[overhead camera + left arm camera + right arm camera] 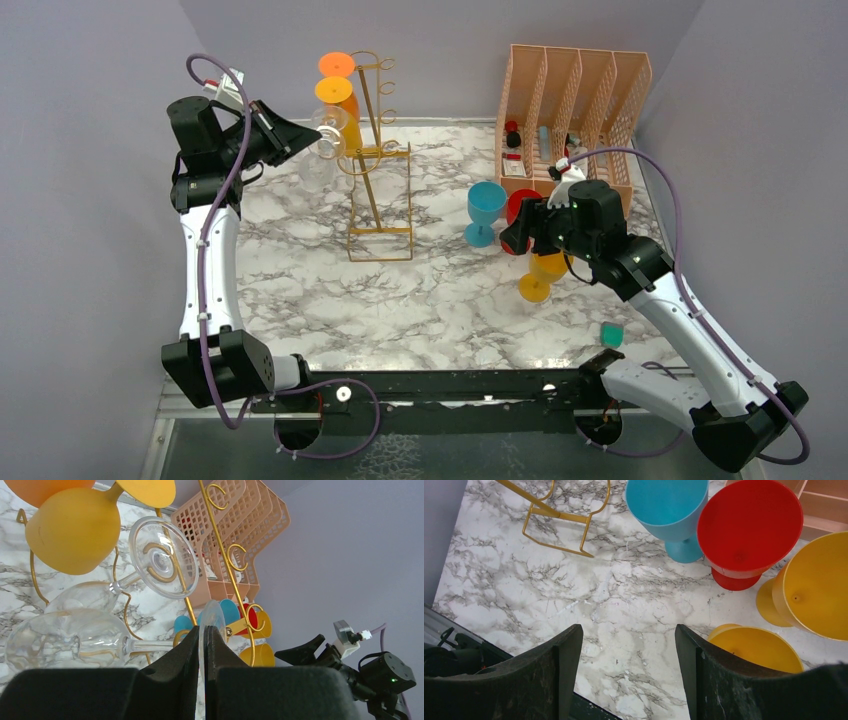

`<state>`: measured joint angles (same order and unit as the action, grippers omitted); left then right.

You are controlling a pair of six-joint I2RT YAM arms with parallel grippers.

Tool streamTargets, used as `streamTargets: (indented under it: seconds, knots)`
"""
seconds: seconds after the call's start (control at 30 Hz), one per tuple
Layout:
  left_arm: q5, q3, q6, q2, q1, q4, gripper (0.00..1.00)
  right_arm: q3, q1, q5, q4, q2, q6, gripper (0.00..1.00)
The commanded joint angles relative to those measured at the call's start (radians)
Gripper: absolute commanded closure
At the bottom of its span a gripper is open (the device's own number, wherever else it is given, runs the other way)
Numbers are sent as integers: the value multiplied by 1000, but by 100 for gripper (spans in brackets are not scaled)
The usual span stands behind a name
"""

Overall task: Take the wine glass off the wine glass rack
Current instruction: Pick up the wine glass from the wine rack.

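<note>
Grasp made, lift-off not yet done. Pinching the thin foot of the clear wine glass [65,637] edge-on with the left gripper [204,635], up on the gold rack [220,555] toward the far edge of the desk [300,290], left of middle. Hovering spread and empty with the right gripper [628,630] right of middle. Next, probably: ease the stem sideways out of the wire, then back away without bumping the neighbouring glasses [70,535]

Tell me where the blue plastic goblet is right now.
Top view: the blue plastic goblet stands upright right of centre on the marble table, between the gold wire rack and the red plastic goblet.
</note>
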<state>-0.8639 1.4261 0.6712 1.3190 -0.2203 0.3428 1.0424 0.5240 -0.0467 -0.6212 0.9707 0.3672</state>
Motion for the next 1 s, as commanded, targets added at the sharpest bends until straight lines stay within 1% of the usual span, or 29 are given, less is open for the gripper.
streamTargets:
  seconds: [0.0,0.1,0.4,0.63,0.97]
  knots:
    - [19,40,23,-13,-2,-74,100,17,3,-9,29,-13,13,29]
    - [35,48,4,-11,-5,-47,100,18,4,-9,29,-14,12,29]
    - [41,74,10,-9,-8,-42,100,18,4,-1,24,-22,9,29]
    - [60,64,-6,-22,-9,-18,100,15,4,1,23,-21,7,29]
    - [56,77,-64,-29,-16,47,100,14,4,-1,23,-21,6,29]
